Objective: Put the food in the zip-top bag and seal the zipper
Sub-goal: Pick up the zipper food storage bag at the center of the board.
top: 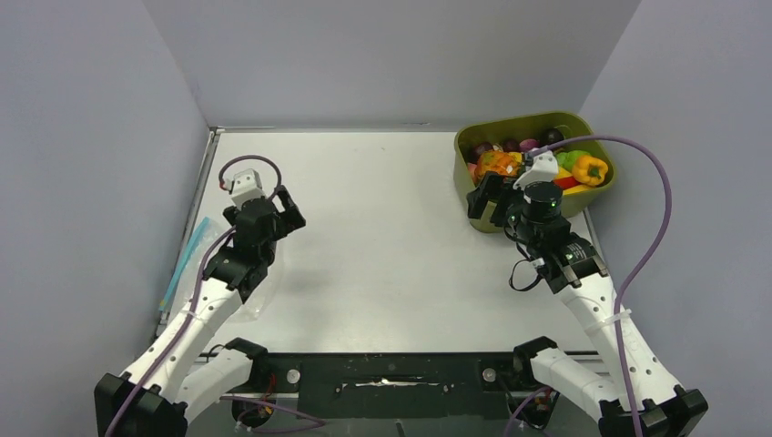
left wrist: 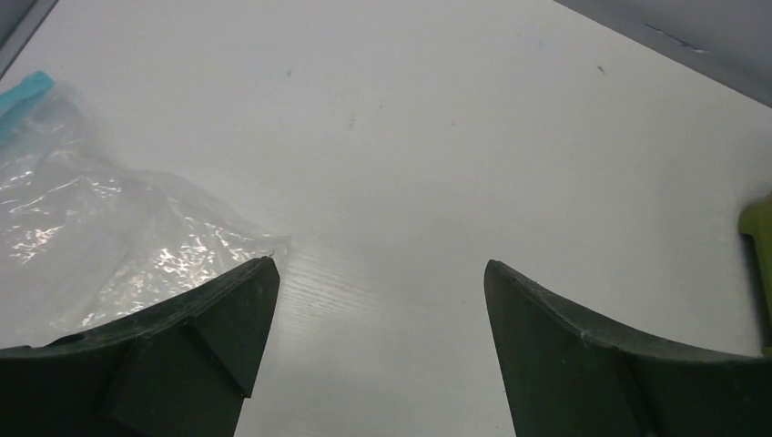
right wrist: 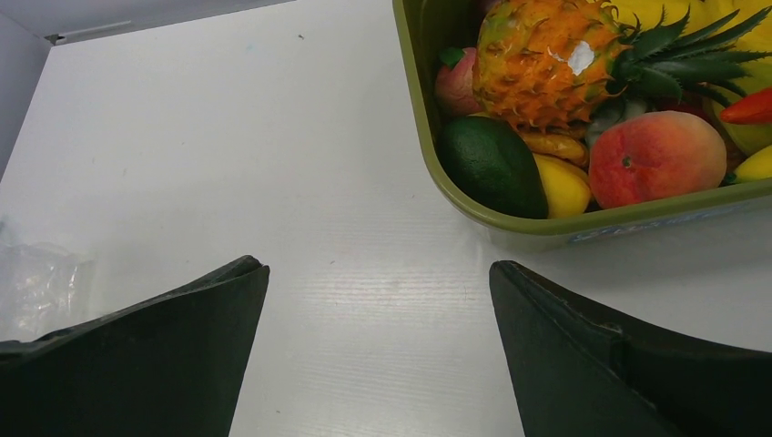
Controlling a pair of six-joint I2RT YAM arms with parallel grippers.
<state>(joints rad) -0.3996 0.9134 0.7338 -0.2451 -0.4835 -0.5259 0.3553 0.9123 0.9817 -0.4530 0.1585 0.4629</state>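
Note:
The clear zip-top bag (top: 202, 273) lies flat at the table's left edge, partly under my left arm, with its teal zipper (top: 185, 258) along the outer side. In the left wrist view the bag (left wrist: 91, 228) lies left of my fingers, and the zipper (left wrist: 23, 91) shows at the far left. The food sits in an olive-green tub (top: 519, 121) at the back right: an orange pineapple (right wrist: 546, 59), a dark green avocado (right wrist: 492, 164), a peach (right wrist: 655, 159) and a yellow pepper (top: 590, 168). My left gripper (top: 289, 209) (left wrist: 378, 269) is open and empty. My right gripper (top: 485, 202) (right wrist: 378, 266) is open and empty, just left of the tub's front corner.
The tub's near wall (right wrist: 637, 218) stands just beyond my right finger. Grey walls enclose the white table (top: 391, 228) on the left, back and right. A corner of the bag (right wrist: 32, 287) shows far left in the right wrist view.

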